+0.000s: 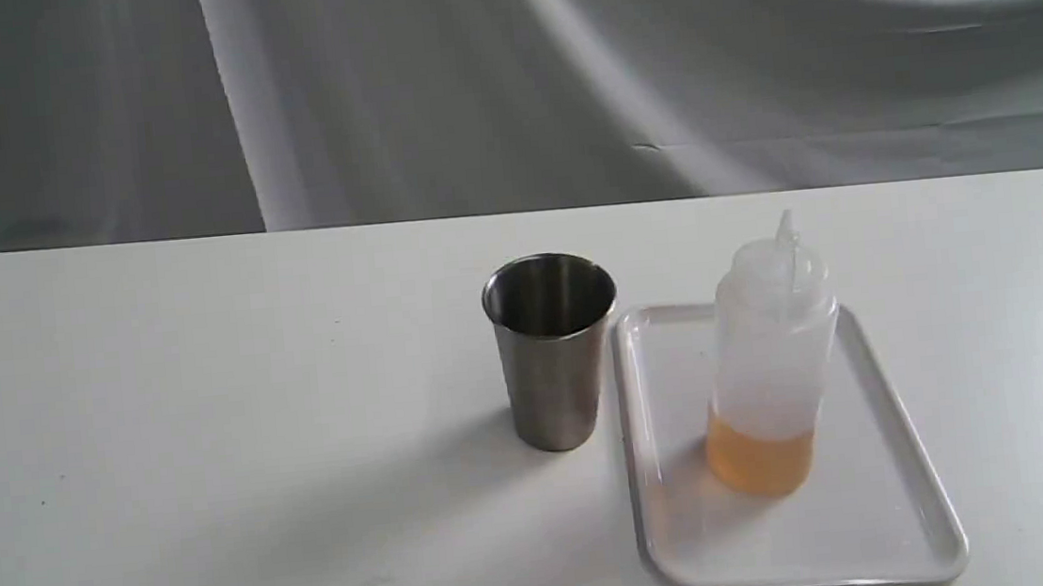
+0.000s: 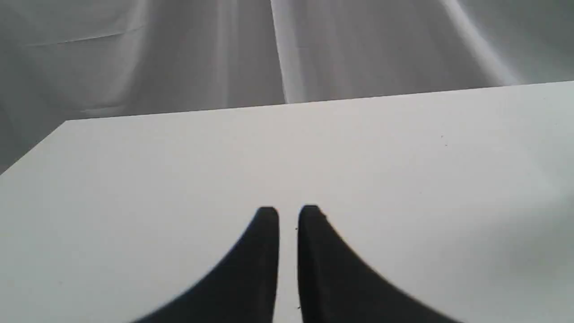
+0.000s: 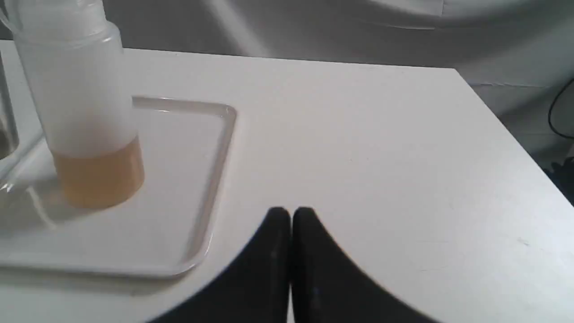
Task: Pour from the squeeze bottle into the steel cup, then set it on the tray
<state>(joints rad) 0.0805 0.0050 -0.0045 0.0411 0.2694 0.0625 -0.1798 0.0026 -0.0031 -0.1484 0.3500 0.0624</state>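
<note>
- bottle (image 1: 772, 356): upright on tray (image 1: 885, 450); amber liquid low
- cup (image 1: 553, 352): upright, just beside tray
- right gripper (image 3: 290, 215): fingers together, empty, near tray
- left gripper (image 2: 288, 213): narrow gap, empty

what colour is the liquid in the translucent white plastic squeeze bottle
Amber-orange, filling the bottom of the squeeze bottle; the exterior view shows it best.

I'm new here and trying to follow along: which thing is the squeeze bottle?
Find the white table, then the flat white tray towards its right side. The squeeze bottle stands upright on it: cloudy plastic, pointed nozzle, orange liquid at the bottom, unlike the shiny steel cup beside the tray.
</note>
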